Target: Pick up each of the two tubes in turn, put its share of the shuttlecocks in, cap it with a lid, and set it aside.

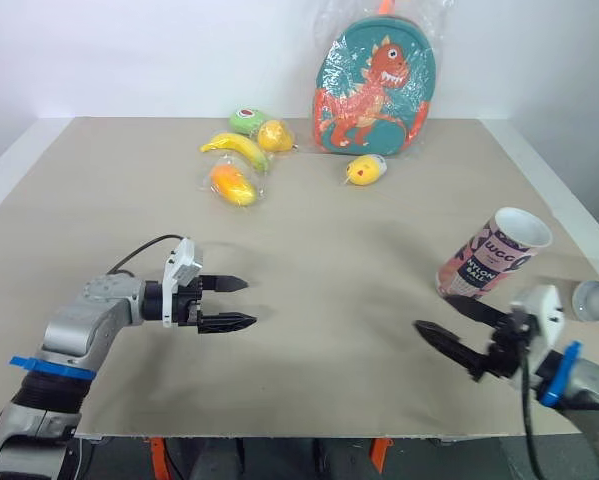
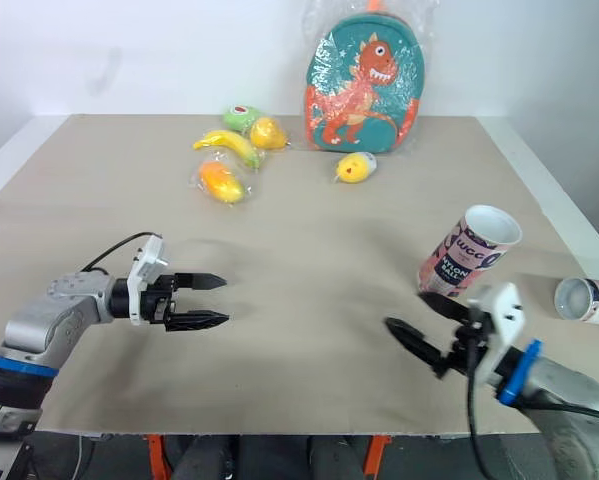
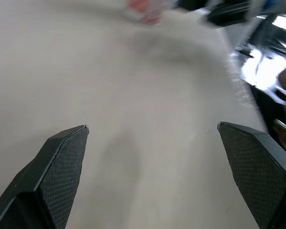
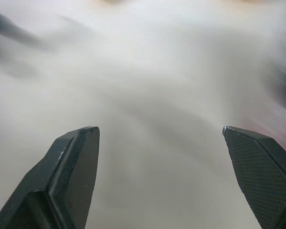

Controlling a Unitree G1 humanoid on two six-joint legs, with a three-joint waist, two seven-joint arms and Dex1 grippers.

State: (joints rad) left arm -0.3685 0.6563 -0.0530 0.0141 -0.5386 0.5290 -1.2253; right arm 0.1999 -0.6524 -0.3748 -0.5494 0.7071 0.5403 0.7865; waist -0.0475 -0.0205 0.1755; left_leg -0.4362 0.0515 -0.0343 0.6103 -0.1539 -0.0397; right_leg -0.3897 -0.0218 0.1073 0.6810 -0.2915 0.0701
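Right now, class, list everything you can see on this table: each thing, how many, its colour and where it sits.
table: 1, beige, under everything
backpack: 1, teal with orange dinosaur, plastic-wrapped, far edge
green fruit: 1, green, left of backpack
yellow fruit: 1, yellow, beside green fruit
banana: 1, yellow, just in front of those
orange fruit: 1, orange, bagged, nearer than banana
yellow toy: 1, yellow, red spot, before backpack
upright tube: 1, pink-white, open, near right
lying tube: 1, pink-white, right edge
left gripper: 1, black, open, near left
right gripper: 1, black, open, beside upright tube
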